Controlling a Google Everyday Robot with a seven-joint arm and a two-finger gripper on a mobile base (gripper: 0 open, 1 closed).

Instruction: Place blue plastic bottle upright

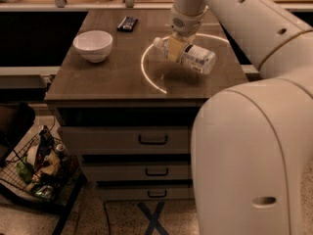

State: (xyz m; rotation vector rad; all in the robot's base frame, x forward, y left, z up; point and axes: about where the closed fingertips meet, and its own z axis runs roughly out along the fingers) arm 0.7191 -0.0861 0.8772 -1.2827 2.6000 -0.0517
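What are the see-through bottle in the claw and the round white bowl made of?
The clear plastic bottle looks like thin, shiny plastic: it seems see-through in places and catches the light. The round white bowl looks smooth and glossy, maybe ceramic or hard plastic; I cannot tell. The claw grips the bottle near its cap, above the table.

1. Table (98, 84): dark wood-grain top, three drawers (122, 140) with dark handles below.
2. Floor (117, 222): speckled; blue tape cross (152, 219) before the table.
3. Wire basket (29, 180) of clutter on the floor, left.
4. Bright light arc (142, 67) across the tabletop.
5. Tool (174, 47) above the table's right half, clamped on the blue plastic bottle (198, 58).
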